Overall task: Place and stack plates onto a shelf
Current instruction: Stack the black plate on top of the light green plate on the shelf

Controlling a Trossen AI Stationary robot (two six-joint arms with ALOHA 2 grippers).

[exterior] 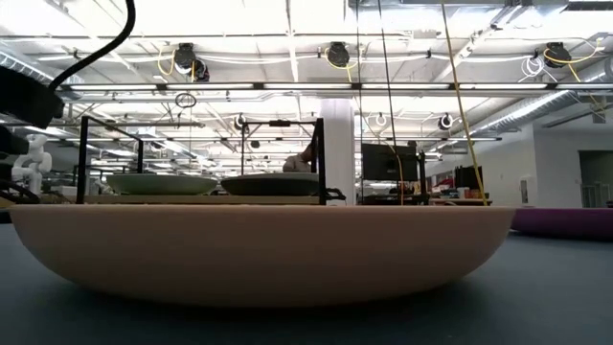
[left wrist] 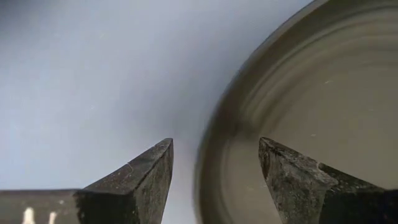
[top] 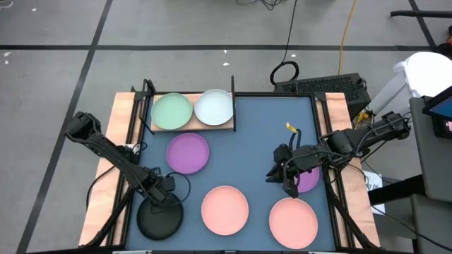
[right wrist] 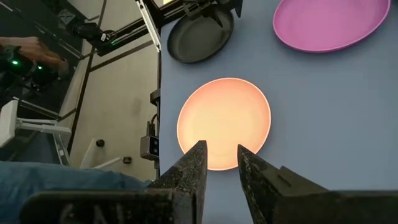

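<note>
A black plate (top: 159, 217) lies on the blue-grey mat (top: 261, 134) at its near left. My left gripper (left wrist: 214, 146) points down over the plate's far rim (left wrist: 208, 168), open, one finger outside the rim and one over the plate's inside. The wooden shelf (top: 189, 128) at the far left bears a pale green plate (top: 172, 111) and a whitish plate (top: 213, 106). A purple plate (top: 187, 153) and two salmon plates (top: 224, 209) (top: 293, 222) lie on the mat. My right gripper (right wrist: 221, 158) hangs above a second purple plate (top: 309, 180), slightly open with nothing between its fingers.
Black posts (top: 232, 88) rise at the shelf's corners. A dark keyboard-like unit (top: 321, 85) and cables lie on the floor beyond the table's far edge. A person's hand (right wrist: 31, 53) shows beside the table in the right wrist view. Bare mat lies at the far right.
</note>
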